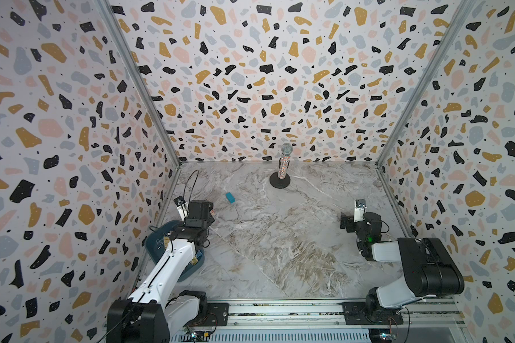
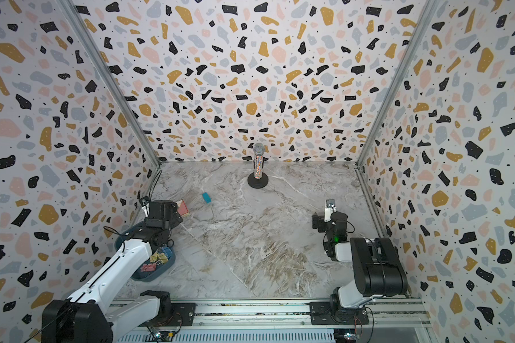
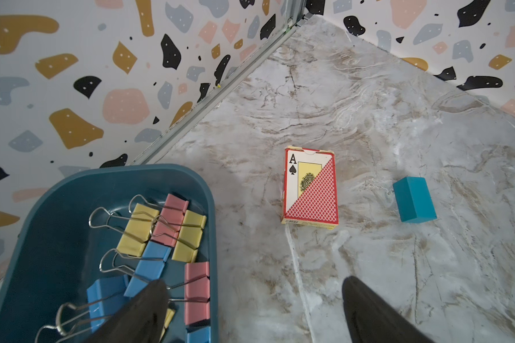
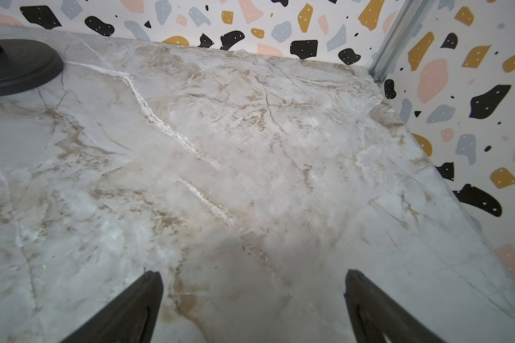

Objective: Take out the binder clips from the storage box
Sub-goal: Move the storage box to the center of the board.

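The storage box is a dark teal tub by the left wall, partly under my left arm in both top views. Several binder clips lie in it, yellow, pink and blue with silver wire handles, some overlapping; a few show in a top view. My left gripper is open and holds nothing. It straddles the box's right wall, one finger over the clips, the other over bare table. My right gripper stands open and empty over bare marble on the right side.
A red playing-card box lies flat just beyond the tub, and a small teal block lies past it. A microphone on a round black stand is at the back centre. Patterned walls enclose three sides.
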Robot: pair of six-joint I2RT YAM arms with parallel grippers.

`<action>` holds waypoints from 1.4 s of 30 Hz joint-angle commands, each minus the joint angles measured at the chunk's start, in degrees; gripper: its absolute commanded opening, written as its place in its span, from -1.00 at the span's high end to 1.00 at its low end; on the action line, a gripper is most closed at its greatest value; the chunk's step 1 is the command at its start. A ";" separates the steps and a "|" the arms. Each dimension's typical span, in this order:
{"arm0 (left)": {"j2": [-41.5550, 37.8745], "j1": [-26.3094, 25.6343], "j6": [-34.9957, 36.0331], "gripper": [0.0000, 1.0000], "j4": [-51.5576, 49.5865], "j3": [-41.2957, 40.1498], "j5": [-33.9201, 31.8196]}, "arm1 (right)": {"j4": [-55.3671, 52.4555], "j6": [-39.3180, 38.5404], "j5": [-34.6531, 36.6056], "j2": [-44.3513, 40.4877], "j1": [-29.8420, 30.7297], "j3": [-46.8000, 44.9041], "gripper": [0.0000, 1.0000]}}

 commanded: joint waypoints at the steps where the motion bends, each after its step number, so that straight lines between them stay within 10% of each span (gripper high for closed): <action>1: 1.32 0.43 -6.02 -0.89 -6.69 2.29 2.52 | -0.26 -0.17 -0.22 -0.23 -0.03 1.44 -1.00; 18: 4.02 2.33 -9.34 -0.49 -8.80 -1.53 17.56 | -0.29 -0.13 -0.21 -0.16 -0.10 1.42 -1.00; 42: 0.12 2.33 -13.78 -0.21 -10.60 -7.37 17.80 | -0.21 -0.18 -0.17 -0.16 -0.03 1.43 -1.00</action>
